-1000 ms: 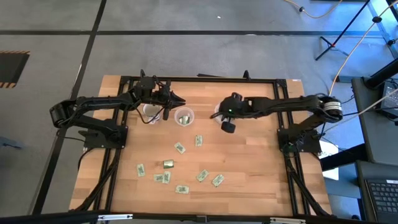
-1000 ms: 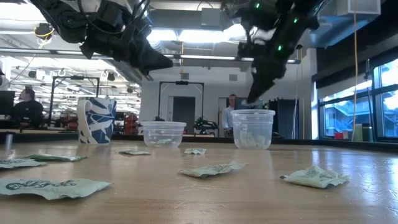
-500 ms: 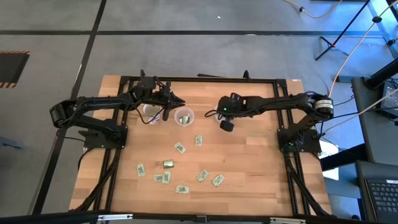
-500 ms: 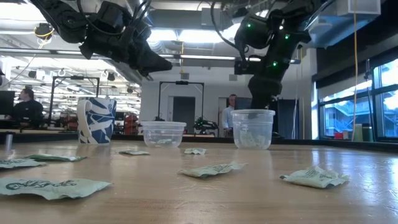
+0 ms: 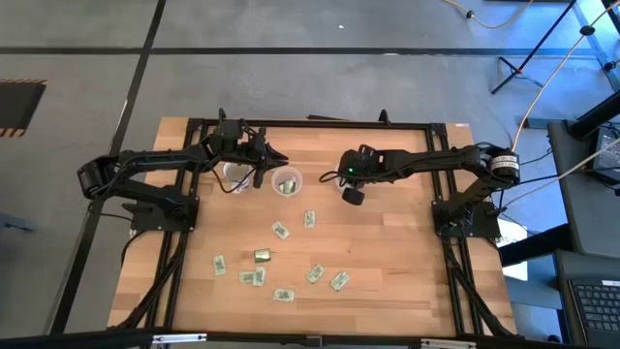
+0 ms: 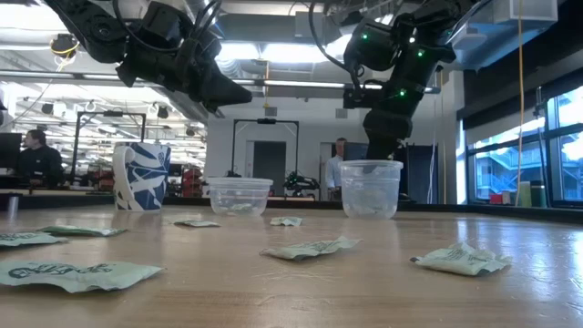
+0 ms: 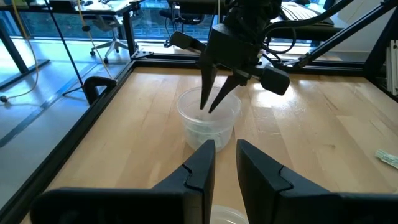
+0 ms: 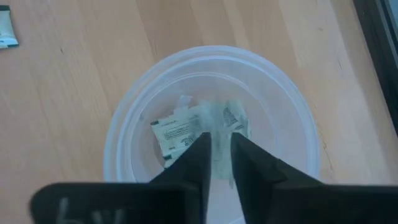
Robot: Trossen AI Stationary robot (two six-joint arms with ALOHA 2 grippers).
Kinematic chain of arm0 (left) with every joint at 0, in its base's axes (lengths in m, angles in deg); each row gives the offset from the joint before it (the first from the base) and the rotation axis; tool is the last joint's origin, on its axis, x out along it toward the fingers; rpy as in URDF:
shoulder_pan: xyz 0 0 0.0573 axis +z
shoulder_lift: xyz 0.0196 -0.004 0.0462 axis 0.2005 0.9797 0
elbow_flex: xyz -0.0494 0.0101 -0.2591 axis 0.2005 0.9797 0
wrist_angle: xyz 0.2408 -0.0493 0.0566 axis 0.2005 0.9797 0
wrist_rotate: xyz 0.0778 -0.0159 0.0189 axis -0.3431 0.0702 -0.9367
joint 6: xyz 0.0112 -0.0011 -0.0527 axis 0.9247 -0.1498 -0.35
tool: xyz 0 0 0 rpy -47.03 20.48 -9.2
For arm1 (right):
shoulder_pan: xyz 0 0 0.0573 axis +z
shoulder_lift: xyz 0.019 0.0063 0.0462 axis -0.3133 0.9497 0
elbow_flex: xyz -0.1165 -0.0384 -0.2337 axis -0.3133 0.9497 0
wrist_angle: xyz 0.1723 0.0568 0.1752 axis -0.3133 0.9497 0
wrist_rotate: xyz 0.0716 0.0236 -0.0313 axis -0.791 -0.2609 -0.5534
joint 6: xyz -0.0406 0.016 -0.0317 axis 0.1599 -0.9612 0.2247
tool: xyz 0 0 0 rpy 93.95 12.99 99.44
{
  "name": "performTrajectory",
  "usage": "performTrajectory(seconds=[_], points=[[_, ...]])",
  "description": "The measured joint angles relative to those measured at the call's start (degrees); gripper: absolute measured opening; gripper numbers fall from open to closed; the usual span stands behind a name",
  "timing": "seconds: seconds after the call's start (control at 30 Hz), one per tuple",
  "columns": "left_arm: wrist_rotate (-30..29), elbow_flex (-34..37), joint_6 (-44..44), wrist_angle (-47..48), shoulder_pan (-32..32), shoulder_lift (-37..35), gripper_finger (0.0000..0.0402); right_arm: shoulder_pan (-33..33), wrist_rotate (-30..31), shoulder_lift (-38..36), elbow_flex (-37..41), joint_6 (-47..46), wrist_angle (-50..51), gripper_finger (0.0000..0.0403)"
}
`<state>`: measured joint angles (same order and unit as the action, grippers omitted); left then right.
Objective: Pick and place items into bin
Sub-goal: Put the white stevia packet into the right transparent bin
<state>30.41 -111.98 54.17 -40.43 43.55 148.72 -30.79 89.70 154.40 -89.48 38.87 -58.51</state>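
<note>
1. The right gripper (image 8: 217,140) hangs directly above a clear cup (image 8: 122,127) near the upper centre of the wooden table (image 5: 397,262). Its fingers are slightly parted and hold nothing.
2. Several pale-green-and-white packets (image 8: 179,134) lie crumpled in the bottom of that cup.
3. The left gripper (image 7: 225,147) is poised at the upper left of the table, above a blue-and-white mug (image 6: 141,176) and a shallow clear container (image 6: 240,196). Its fingers are a little apart, with nothing between them.
4. About eight more loose packets (image 5: 280,231) are scattered across the lower middle of the table, well apart from both arms. One of them is olive-gold (image 5: 262,256).
5. From above, the right arm hides its cup almost completely. The right wrist view shows the contents most clearly.
6. The left wrist view alone shows the right gripper's fingertips dipping just inside the cup's rim.
7. The low view adds the room behind the table, with a seated person (image 6: 36,150) at far left and another person (image 6: 339,162) standing behind the cup.
</note>
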Motion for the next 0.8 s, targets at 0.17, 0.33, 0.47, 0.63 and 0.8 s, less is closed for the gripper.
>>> performTrajectory(seconds=[0.17, 0.33, 0.47, 0.63, 0.8], points=[[0.02, 0.00, -0.01, 0.00, 0.00, -0.02, 0.0061, 0.00, 0.00, -0.29, -0.02, -0.03, 0.53, 0.0104], [0.01, 0.00, -0.01, 0.00, 0.00, -0.02, 0.0061, 0.15, -0.02, -2.16, -3.47, 0.39, 5.42, 0.0112], [0.01, 0.00, -0.01, 0.00, 0.00, -0.02, 0.0061, 1.99, -2.69, -3.31, -6.90, 6.66, 6.61, 0.0112], [0.02, 0.00, 0.02, 0.00, 0.00, -0.02, 0.0061, 4.85, -9.55, -3.45, -9.20, 12.04, 2.12, 0.0113], [0.10, 0.00, -0.01, 0.00, -0.08, -0.02, 0.0061, 7.74, -9.92, -3.43, -8.92, 12.10, 0.34, 0.0113]])
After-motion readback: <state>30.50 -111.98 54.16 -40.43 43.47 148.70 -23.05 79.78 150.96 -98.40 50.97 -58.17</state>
